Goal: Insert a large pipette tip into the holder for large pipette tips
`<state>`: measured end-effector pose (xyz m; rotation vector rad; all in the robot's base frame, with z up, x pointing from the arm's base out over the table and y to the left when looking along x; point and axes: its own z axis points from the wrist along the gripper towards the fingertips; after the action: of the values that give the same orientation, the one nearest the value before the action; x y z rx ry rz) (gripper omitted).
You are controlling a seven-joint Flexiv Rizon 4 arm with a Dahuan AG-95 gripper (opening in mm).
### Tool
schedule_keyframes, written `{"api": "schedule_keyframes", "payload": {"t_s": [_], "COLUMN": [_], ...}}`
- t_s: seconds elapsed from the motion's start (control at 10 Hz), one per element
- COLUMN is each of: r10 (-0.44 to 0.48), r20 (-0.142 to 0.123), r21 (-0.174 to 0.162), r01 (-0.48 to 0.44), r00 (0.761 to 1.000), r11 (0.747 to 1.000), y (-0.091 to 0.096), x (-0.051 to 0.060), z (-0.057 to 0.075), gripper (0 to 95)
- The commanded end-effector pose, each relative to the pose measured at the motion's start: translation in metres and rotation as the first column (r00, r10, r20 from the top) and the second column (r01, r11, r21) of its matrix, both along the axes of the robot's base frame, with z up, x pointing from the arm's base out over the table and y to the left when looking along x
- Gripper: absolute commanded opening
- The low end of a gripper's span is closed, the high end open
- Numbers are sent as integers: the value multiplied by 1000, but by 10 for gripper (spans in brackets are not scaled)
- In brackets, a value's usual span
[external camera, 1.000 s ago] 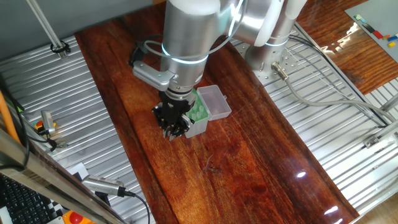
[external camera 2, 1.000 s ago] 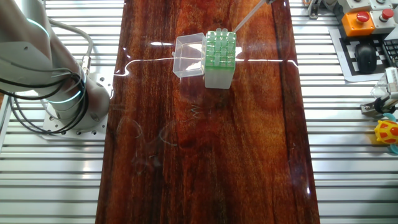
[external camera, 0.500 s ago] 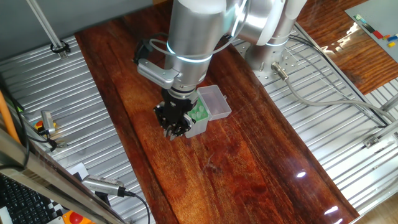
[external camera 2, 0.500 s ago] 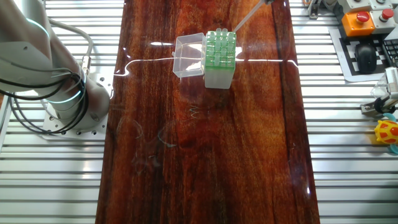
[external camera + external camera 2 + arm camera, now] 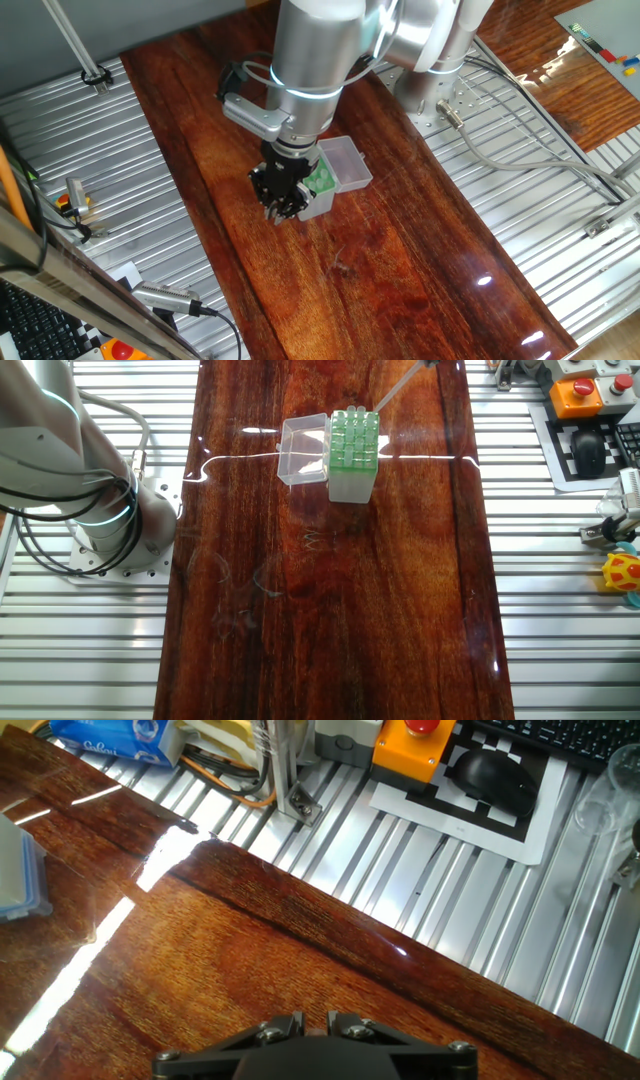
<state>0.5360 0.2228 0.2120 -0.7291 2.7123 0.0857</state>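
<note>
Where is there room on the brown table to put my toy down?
The long bare stretch of wooden table in front of the green-topped box is free. Around that box it is crowded: its clear lid, the thin plastic tip and the robot's fingers sit close together.

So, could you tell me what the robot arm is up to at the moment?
The arm is bringing a large pipette tip to the holder for large pipette tips, the green-topped box on the wooden table with its clear lid folded open. The gripper hovers beside the box. The tip slants down toward the green top's far corner; whether it has entered a hole cannot be told. The hand view shows the jaws close together, but not the tip.
</note>
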Motion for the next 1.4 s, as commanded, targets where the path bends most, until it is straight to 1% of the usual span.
{"api": "schedule_keyframes", "payload": {"t_s": [0.1, 0.4, 0.6, 0.7, 0.8, 0.9, 1.0, 1.2, 1.3, 1.4], "r10": [0, 2, 6, -1, -3, -2, -2, 2, 2, 7], "r20": [8, 23, 30, 23, 19, 17, 16, 10, 0, -8], "r21": [2, 9, 11, 18, 14, 12, 11, 10, 10, 10], "r01": [0, -2, -6, 1, 3, 2, 2, -2, -2, -7], "r00": [1000, 1000, 1000, 1000, 1000, 1000, 1000, 1000, 1000, 1000], "r11": [1000, 1000, 1000, 1000, 1000, 1000, 1000, 1000, 1000, 1000], "y": [-1, -3, -3, -3, -3, -3, -3, -3, -3, -2], "x": [-2, -6, -7, -7, -7, -7, -7, -7, -6, -4], "z": [-2, -3, -4, -4, -4, -4, -4, -4, -4, -3], "gripper": [0, 0, 0, 0, 0, 380, 570, 570, 760, 760]}}
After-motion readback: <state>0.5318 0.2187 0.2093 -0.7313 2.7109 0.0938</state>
